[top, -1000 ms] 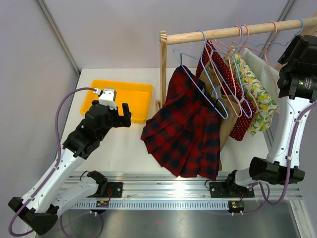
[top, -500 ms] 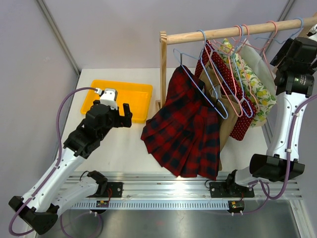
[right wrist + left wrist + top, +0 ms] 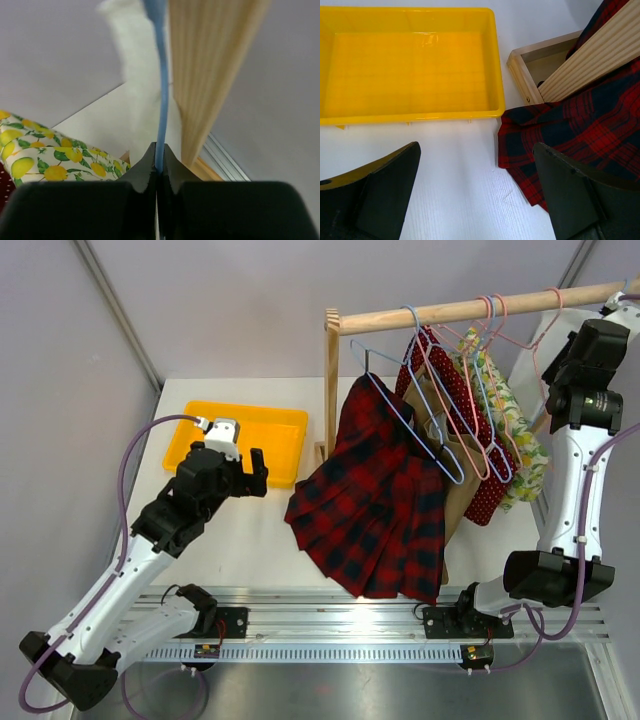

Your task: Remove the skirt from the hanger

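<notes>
The red and dark plaid skirt [image 3: 375, 505] hangs on a pale-blue wire hanger [image 3: 402, 417] beside the wooden post, its hem resting on the table. Its edge [image 3: 580, 125] also lies just right of my left gripper [image 3: 475, 195]. That gripper [image 3: 255, 470] hovers open over the white table left of the skirt, with nothing in it. My right gripper [image 3: 158, 160] is up at the right end of the rail [image 3: 215, 75], shut on a thin pale-blue hanger wire [image 3: 161, 100] there, not the skirt's hanger. In the top view its fingertips [image 3: 622, 302] are barely visible.
A yellow tray [image 3: 255, 425] sits at the back left of the table, its rim [image 3: 497, 75] close ahead of the left gripper. On the rail [image 3: 450, 308] hang a red dotted garment [image 3: 480, 490] and a lemon-print one [image 3: 515, 440] on pink and blue hangers. The wooden post [image 3: 330, 380] stands left of the skirt.
My right gripper has gone from open to shut on the blue wire at the rail's right end, and the right arm has come down. The hanging garments shifted slightly. The left arm barely moved.
</notes>
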You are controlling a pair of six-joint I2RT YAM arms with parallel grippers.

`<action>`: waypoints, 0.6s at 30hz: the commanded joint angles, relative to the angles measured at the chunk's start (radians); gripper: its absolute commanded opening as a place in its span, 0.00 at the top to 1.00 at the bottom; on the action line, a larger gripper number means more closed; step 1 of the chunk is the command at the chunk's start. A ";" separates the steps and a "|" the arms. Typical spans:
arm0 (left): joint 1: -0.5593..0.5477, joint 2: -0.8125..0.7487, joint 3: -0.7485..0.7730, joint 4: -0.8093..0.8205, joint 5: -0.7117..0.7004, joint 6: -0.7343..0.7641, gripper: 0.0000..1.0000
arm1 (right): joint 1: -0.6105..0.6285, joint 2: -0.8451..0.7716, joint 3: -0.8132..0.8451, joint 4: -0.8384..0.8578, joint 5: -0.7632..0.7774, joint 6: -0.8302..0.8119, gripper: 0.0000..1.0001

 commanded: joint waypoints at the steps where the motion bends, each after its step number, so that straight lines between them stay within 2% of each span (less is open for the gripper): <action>1: -0.002 0.007 0.002 0.031 -0.015 0.014 0.01 | -0.015 -0.058 -0.014 0.003 0.032 0.060 1.00; 6: -0.002 0.025 0.028 0.023 -0.041 0.007 0.01 | -0.014 -0.133 -0.016 -0.009 0.054 0.062 1.00; 10: -0.002 0.053 0.106 0.000 -0.042 0.003 0.01 | -0.014 -0.161 0.056 -0.048 0.051 0.071 1.00; 14: -0.002 0.099 0.253 -0.038 -0.027 0.020 0.01 | -0.014 -0.193 0.121 -0.097 0.068 0.077 1.00; 18: -0.007 0.198 0.514 -0.090 0.056 0.040 0.01 | -0.014 -0.276 0.121 -0.140 0.109 0.083 1.00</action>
